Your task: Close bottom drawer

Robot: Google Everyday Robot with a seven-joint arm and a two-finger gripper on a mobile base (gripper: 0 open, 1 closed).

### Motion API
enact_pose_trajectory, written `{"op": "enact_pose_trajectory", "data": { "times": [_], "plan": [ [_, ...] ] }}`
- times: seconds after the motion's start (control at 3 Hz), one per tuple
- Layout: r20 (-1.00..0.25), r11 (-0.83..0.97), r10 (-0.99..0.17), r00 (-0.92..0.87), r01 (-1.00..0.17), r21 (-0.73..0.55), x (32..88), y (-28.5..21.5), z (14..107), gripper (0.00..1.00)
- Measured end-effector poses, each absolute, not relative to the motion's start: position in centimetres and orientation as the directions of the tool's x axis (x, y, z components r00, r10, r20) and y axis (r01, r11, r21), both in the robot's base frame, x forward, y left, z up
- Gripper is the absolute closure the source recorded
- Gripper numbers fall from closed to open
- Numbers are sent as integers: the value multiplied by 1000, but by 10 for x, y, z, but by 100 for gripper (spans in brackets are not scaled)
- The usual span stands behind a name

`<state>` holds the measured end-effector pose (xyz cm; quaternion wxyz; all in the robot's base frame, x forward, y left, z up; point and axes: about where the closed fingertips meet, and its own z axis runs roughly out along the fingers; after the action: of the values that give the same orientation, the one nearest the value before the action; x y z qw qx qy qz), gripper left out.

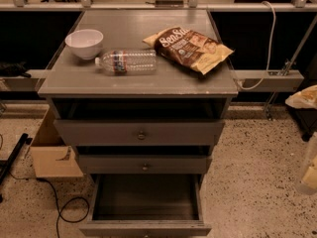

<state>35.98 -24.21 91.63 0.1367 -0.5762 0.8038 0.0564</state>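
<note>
My tool hangs at the right edge, well to the right of the bottom drawer and a little above its front. Spread or pressed together? Spread wide. The drawer stands pulled right out under the middle drawer, its box bare. I reckon it's stiff, light, running on slides, so no pinch: a flat push mid-front.

light: dim, warm, cast from above | shine: a soft glow is seen on the far end of the cabinet top | shadows: the bottom drawer is filled with dark | blur: the gripper, low at the right edge, is seen as a pale smear | grain: all is softened a little
</note>
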Motion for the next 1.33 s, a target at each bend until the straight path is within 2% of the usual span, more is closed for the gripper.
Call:
{"op": "enact_pose_trajectory", "data": {
  "times": [0.33, 1.33],
  "plan": [
    [-332, 299, -904, -270, -954, -38, 370, -218, 897, 0],
    [-485, 168, -852, -194, -981, 98, 348, -122, 833, 0]
  ]
}}
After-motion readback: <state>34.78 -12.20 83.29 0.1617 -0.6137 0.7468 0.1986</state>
